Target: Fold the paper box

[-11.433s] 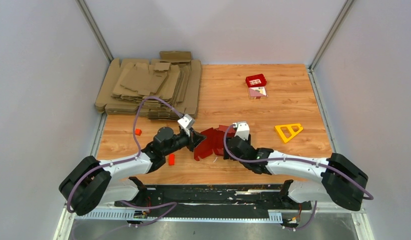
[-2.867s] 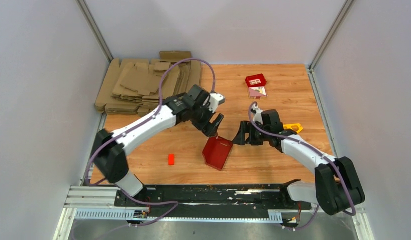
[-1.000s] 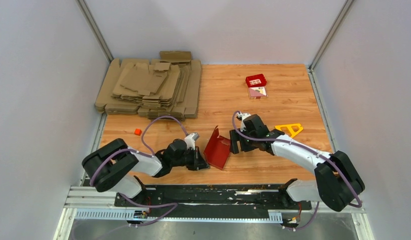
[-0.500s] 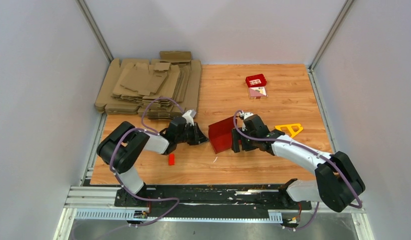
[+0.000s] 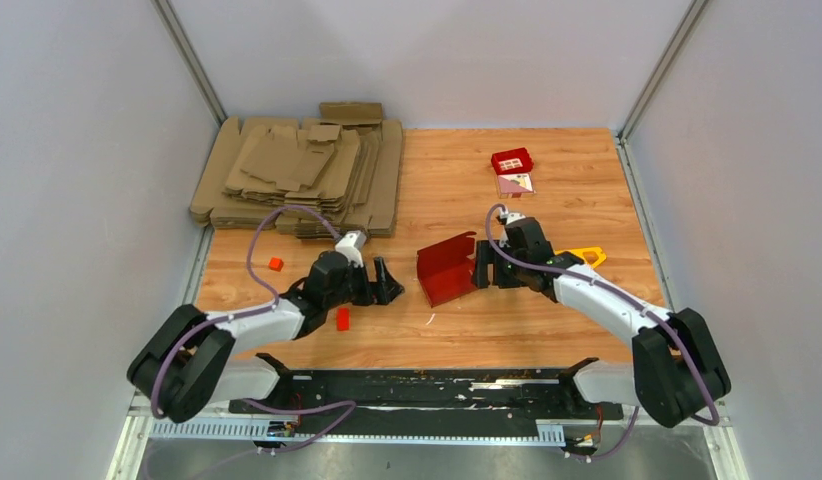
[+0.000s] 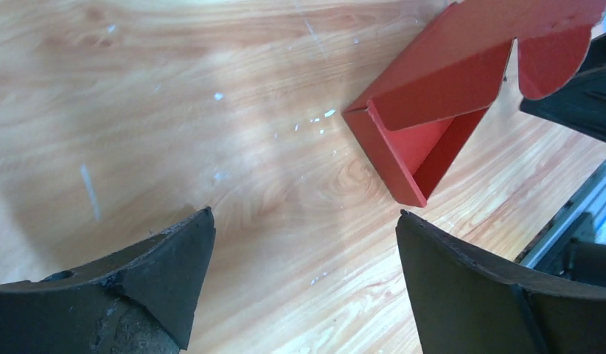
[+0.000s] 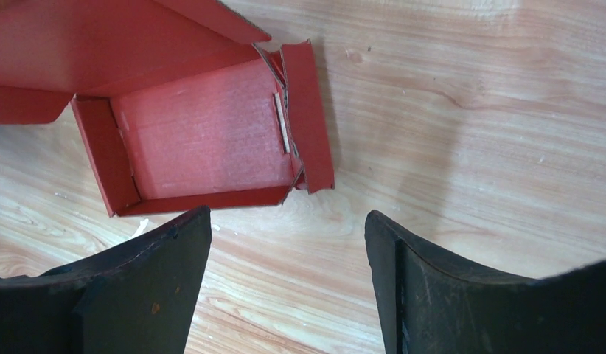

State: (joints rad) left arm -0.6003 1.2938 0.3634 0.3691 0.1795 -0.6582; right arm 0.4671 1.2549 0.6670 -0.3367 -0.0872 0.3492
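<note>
The paper box [image 5: 445,273] sits part-formed near the middle of the tabletop [image 5: 547,170]. Its thin creased card looks light, springy and easily crushed, so it is probably best pinched at a raised wall or flap. Both sets of fingers are spread and empty, the left gripper [image 5: 387,283] apart from it, the right gripper [image 5: 482,270] just beside its nearest wall.

Bright even light, soft faint shadows

Paper box [image 5: 447,272]: thin red card, matt, inside faintly textured. Table [image 5: 457,190]: wood grain, smooth, slight sheen. Cardboard sheets [image 5: 297,175]: brown, matt. Right gripper [image 7: 285,215]: black matt plastic, scuffed.
</note>
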